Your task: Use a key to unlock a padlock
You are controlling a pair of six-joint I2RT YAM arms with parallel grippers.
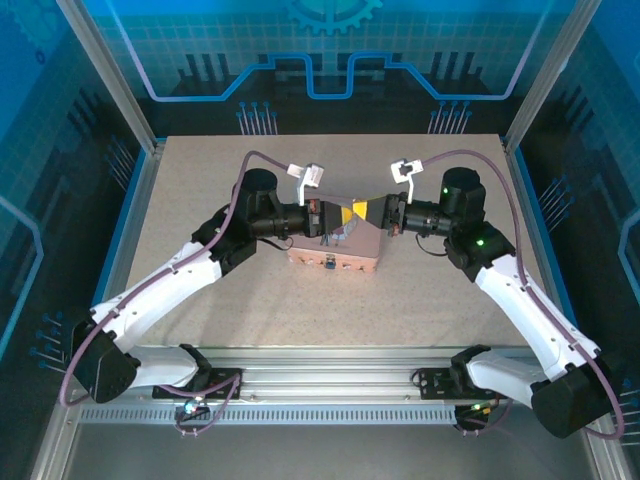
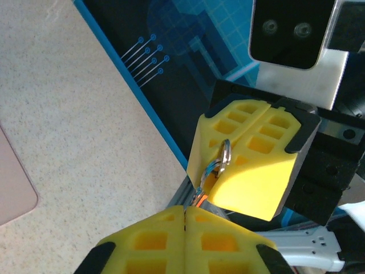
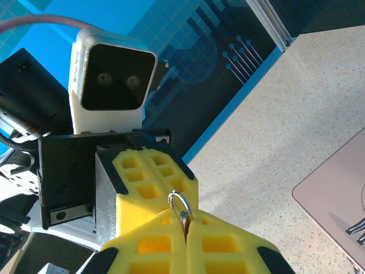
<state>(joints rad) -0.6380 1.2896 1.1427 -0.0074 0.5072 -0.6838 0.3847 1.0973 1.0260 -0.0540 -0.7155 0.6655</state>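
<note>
Alignment is the whole job at this step. Both arms meet in mid-air above the pink tin (image 1: 335, 258), well clear of the desk (image 1: 200, 200), with the two sets of yellow fingers tip to tip.

The right gripper (image 3: 185, 220) has its fingers pressed together on a silver ring (image 3: 179, 204) that pokes out of the seam. The left gripper (image 2: 185, 216) is also clamped tight. A thin bluish sliver runs from the ring down into its tips, and I take that to be the key (image 2: 209, 174), pinched at one end. I judge the key's blade hangs with the ring, and it is not in the keyhole.

To do this well, one hand should act as a vice, preferably the left with the key, while the other makes only small, slow moves. Any turn should run about the key's own line, not swing sideways, since a sliver this thin would bend or slip out. Neither grip should loosen, because a dropped part would land on the tin or desk. Pulling the arms apart while both hold on would risk tearing the ring free.
</note>
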